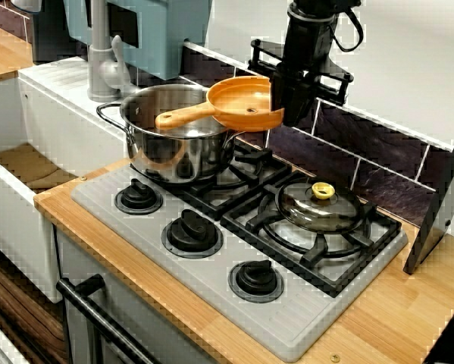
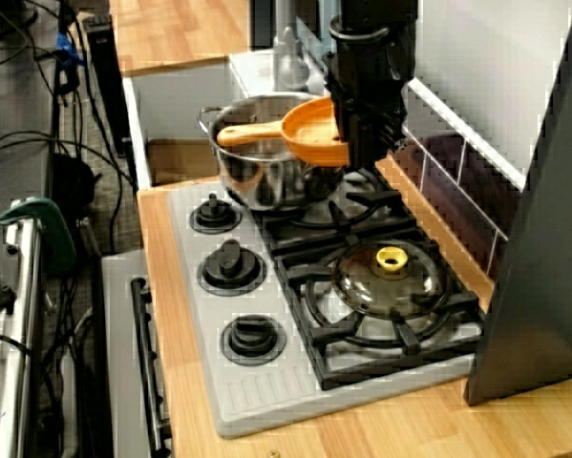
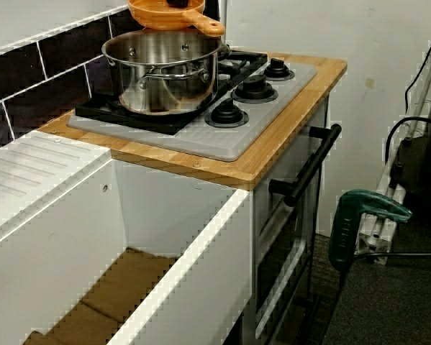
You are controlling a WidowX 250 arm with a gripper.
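The gripper (image 1: pixel 285 97) is closed on the far rim of the orange pan (image 1: pixel 242 100) and holds it level above the back-left burner. The pan's handle extends out over the open steel pot (image 1: pixel 180 155), which stands on that burner's grate. A glass lid (image 1: pixel 317 208) with a yellow knob lies on the neighbouring burner of the grey hob (image 1: pixel 302 322), well apart from the pan.
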